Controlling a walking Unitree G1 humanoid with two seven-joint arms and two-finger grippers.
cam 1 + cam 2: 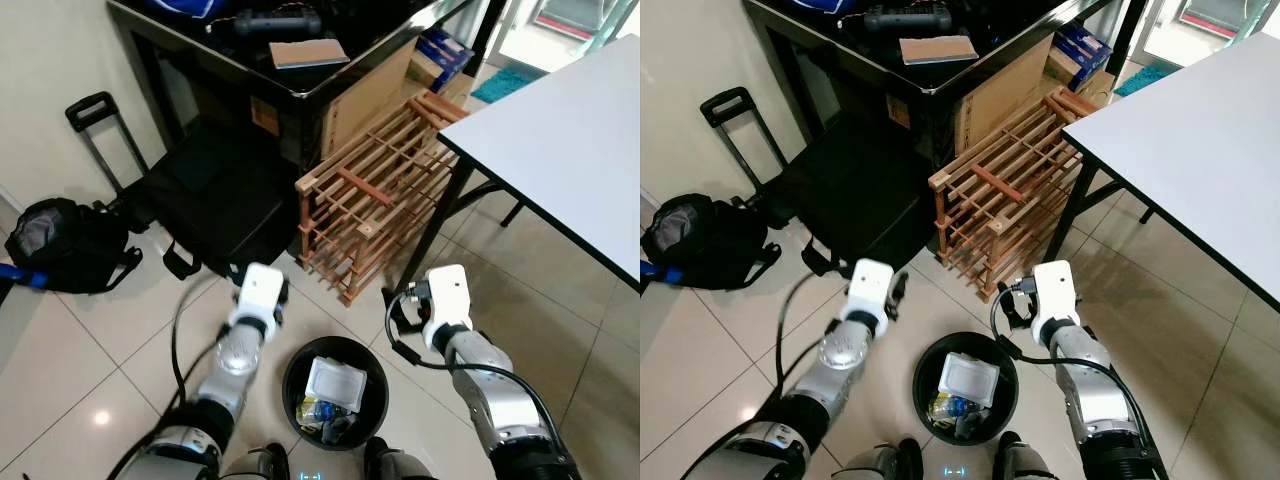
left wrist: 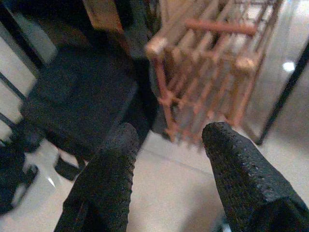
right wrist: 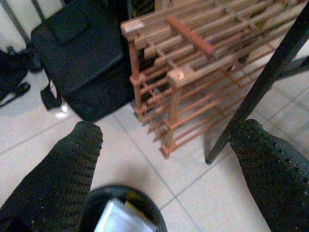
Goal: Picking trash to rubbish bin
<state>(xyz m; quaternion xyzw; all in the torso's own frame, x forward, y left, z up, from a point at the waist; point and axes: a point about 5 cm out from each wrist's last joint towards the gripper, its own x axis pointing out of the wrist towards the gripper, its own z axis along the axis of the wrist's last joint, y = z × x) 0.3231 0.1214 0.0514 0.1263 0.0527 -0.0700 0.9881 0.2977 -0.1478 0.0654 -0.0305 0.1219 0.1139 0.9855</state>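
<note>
Rubbish bin (image 1: 293, 385): round, black, on the tiled floor (image 1: 70, 350) between the two arms, just in front of the robot's feet
Trash (image 1: 335, 383): a white flat container lies on top inside the bin, with colourful wrappers beneath it
Left pincer (image 2: 166, 159): raised above the floor to the left of the bin, fingers (image 2: 113, 166) spread apart, nothing between them
Right pincer (image 3: 164, 159): raised to the right of the bin, fingers (image 3: 65, 164) wide apart, grasping nothing
Wooden rack (image 1: 375, 190): slatted, upright, standing just beyond the bin, beside a cardboard box (image 1: 365, 95)
White surface (image 1: 570, 140): on black legs, to the right of the rack
Black surface (image 1: 240, 45): behind the rack, carrying a brown flat box (image 1: 308, 52)
Black trolley bag (image 1: 205, 195): on the floor left of the rack, handle raised
Black backpack (image 1: 60, 245): on the floor at far left, near the wall
</note>
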